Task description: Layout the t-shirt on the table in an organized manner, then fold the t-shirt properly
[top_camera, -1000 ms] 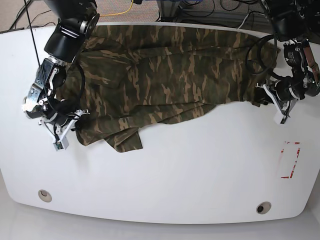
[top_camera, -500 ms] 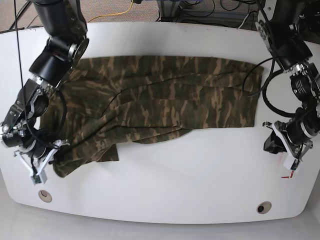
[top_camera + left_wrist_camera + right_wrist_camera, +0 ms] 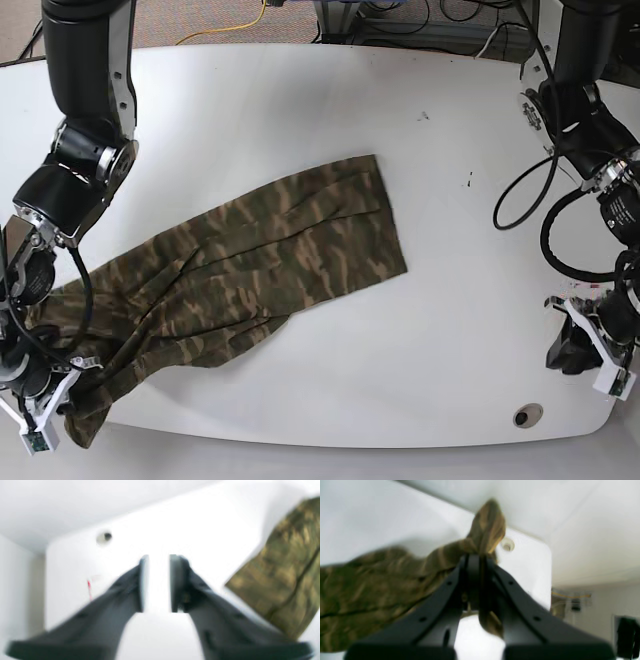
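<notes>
- Near the front left corner of the base view, the right gripper (image 3: 476, 562) is pinching a bunched edge of the soft camouflage t-shirt (image 3: 270, 265), its jaws pressed together on cloth.
- Across the glossy white table (image 3: 330, 100), the shirt is trailing diagonally from that corner toward the centre, twisted and rumpled.
- At the opposite front corner, the left gripper (image 3: 157, 582) is hanging spread and empty, well apart from the fabric.
- Risk, as a judgement: pulling on with one corner only could be dragging the shirt over the table's edge or tightening the twist.
- Compared with half a second earlier, the shirt is dragged farther toward the front left corner; the left gripper was already empty.
</notes>
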